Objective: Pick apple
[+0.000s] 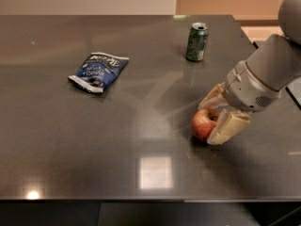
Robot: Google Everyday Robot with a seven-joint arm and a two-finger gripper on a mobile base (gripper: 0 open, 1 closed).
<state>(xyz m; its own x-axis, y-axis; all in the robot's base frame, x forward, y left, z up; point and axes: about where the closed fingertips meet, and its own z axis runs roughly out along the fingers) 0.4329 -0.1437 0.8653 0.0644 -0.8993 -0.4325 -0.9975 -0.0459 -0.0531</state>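
Observation:
The red apple (201,124) rests on the dark table (94,140) at the right front. My gripper (209,123) reaches in from the right and straddles it. The far finger (212,97) lies against the apple's back side and the near finger (229,127) against its front right side. The fingers press on the apple, which still sits on the table. The near finger hides the apple's right part.
A green can (197,42) stands upright at the back, behind the gripper. A blue chip bag (98,71) lies flat at the left middle. The table's right edge (294,91) runs close behind my arm, and its front edge (141,200) is near.

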